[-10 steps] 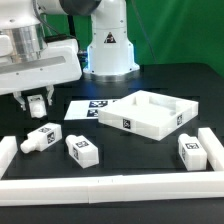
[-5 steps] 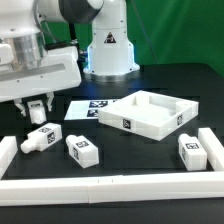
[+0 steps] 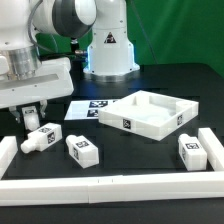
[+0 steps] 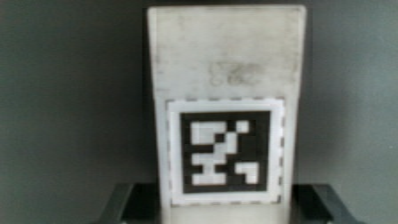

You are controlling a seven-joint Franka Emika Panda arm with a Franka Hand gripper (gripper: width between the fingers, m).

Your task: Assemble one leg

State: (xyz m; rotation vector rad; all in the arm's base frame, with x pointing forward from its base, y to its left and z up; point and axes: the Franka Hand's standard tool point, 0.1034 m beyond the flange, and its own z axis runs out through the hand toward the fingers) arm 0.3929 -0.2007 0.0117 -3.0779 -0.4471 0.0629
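Observation:
A leg [image 3: 40, 137], a short chunky white peg with a tag sticker, is in my gripper at the exterior view's left. My gripper [image 3: 33, 116] holds its far end, jaws closed on it and pointing down. In the wrist view the leg [image 4: 226, 100] fills the middle, with its tag facing the camera. The gripper [image 4: 226, 206] straddles it, one dark finger [image 4: 135, 204] on each side. A second leg [image 3: 82, 150] lies close by, and a third [image 3: 190, 150] lies at the exterior view's right.
A large white square panel with raised edges [image 3: 150, 112] sits in the middle. The marker board [image 3: 85, 108] lies beside it. White border rails [image 3: 110, 185] run along the front and both sides. The robot base [image 3: 108, 50] stands at the back.
The arm has moved down and slightly towards the exterior view's left, bringing the held leg with it. The other parts have not moved.

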